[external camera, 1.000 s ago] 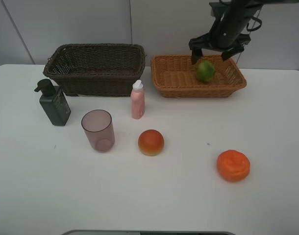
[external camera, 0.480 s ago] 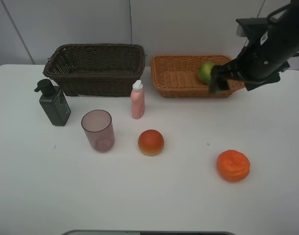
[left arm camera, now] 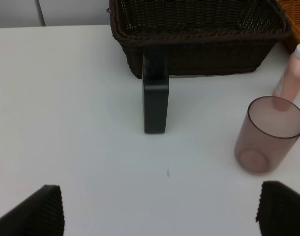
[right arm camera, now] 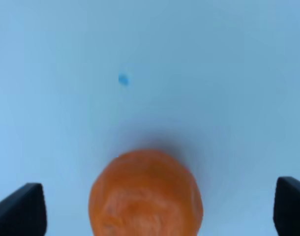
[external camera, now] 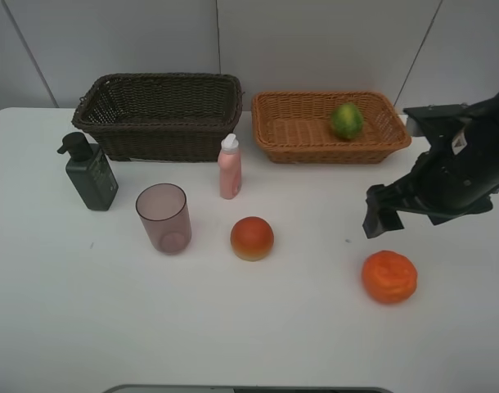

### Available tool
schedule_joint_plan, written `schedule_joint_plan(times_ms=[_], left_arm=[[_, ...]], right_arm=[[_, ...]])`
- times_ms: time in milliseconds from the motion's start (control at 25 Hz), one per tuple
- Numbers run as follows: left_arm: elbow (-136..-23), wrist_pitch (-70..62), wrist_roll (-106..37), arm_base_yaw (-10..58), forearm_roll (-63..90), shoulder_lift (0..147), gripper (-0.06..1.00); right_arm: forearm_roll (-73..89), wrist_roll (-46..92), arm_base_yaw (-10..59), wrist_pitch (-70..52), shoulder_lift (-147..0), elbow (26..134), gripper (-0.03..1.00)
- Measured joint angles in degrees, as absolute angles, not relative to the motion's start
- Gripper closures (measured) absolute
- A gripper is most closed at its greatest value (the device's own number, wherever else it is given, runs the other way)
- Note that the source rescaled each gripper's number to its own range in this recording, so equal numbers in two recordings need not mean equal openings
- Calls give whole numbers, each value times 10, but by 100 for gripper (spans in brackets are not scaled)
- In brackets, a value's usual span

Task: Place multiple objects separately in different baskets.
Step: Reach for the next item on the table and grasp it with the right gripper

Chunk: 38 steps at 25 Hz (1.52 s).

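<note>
The green citrus (external camera: 346, 119) lies in the light orange-brown basket (external camera: 290, 131). My right gripper (external camera: 380, 217) (right arm camera: 156, 210) hangs open just above and behind the wrinkled orange (external camera: 389, 277) (right arm camera: 146, 194), holding nothing. My left gripper (left arm camera: 160, 211) is open over bare table and does not show in the exterior high view. Ahead of it stand the dark green pump bottle (left arm camera: 156, 98) (external camera: 90, 173), the purplish cup (left arm camera: 270, 135) (external camera: 164, 218) and the pink bottle (left arm camera: 290, 78) (external camera: 230, 167). The red-orange round fruit (external camera: 252, 238) sits mid-table. The dark brown basket (external camera: 159, 115) (left arm camera: 199, 37) holds nothing I can see.
Both baskets stand side by side along the table's far edge against a pale wall. A small dark speck (external camera: 347, 241) (right arm camera: 123, 79) marks the white table (external camera: 258, 327) near the wrinkled orange.
My right arm has swung from over the light basket forward and down to the wrinkled orange. The green citrus stays behind in that basket.
</note>
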<state>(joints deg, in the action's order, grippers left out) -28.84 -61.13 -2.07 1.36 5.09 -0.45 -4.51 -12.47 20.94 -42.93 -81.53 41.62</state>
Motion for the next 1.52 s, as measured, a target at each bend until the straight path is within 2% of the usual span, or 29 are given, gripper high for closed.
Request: schedule_joint_plan(times_ms=[400,1520], left_arm=[[-288,-611,-21,14,51,-4,-5],[-288,-611,-21,14,51,-4,-5]], right_arm=[[-27,-128,209,-339,-816,329,5],[-24,-128,209,-270,-955,326,6]])
